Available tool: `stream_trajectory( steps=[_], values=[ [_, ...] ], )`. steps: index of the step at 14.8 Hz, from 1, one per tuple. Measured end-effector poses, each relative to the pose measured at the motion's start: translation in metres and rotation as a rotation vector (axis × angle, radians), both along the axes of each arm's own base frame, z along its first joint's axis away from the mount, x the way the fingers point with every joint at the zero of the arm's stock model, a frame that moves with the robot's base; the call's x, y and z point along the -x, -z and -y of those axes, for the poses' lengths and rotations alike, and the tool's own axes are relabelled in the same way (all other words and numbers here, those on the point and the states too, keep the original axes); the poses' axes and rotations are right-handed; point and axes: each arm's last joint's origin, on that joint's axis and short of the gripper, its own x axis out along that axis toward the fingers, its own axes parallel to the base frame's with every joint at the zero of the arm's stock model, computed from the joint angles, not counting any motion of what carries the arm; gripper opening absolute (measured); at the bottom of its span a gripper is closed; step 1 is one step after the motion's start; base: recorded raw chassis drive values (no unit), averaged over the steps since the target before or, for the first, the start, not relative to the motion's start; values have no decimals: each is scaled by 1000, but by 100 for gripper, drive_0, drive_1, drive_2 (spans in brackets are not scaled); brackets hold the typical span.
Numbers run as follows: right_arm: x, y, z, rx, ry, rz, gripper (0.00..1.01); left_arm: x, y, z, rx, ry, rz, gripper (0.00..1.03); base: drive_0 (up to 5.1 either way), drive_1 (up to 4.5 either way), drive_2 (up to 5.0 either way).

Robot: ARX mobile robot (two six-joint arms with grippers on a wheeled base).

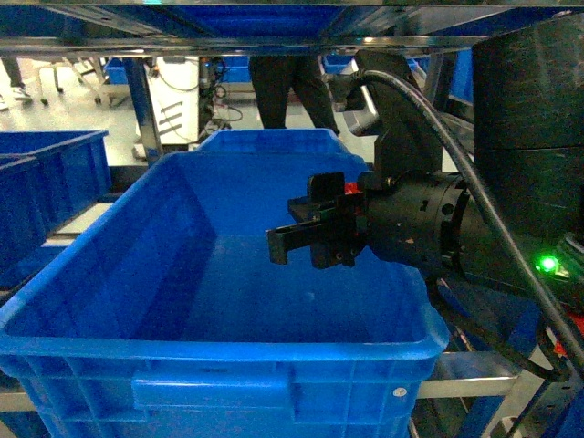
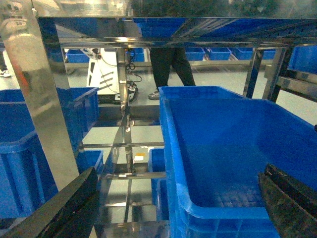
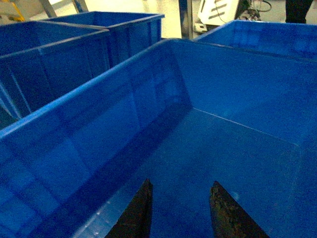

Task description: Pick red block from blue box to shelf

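The blue box is in view, but I cannot make out the red block. My right gripper (image 1: 292, 233) hangs slightly open over the inside of a large dark blue crate (image 1: 228, 351), with nothing between its fingers (image 3: 136, 213). Below them is only the crate's bare floor (image 3: 223, 148). A small red patch shows on the gripper body behind the fingers; I cannot tell what it is. The left gripper (image 2: 179, 173) is wide open and empty, beside the crate's left rim (image 2: 171, 148). It does not show in the head view. The steel shelf (image 1: 144, 100) frames everything, and one upright post (image 2: 44, 99) stands close on the left.
More dark blue crates stand to the left (image 1: 46, 173), (image 3: 54, 54) and behind the large one (image 1: 274, 139). A person's legs (image 1: 283, 91) and a white machine (image 1: 178, 91) are on the floor beyond the rack. Shelf rails (image 2: 133, 174) run beside the crate.
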Motion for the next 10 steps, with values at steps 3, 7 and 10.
stream_trajectory(
  steps=[3, 7, 10],
  values=[
    [-7, 10, -1, 29, 24, -15, 28, 0, 0, 0, 0, 0, 0, 98, 0, 0, 0],
    [-10, 7, -1, 25, 52, 41, 49, 0, 0, 0, 0, 0, 0, 98, 0, 0, 0],
    [-10, 7, -1, 32, 52, 45, 85, 0, 0, 0, 0, 0, 0, 98, 0, 0, 0]
  ],
)
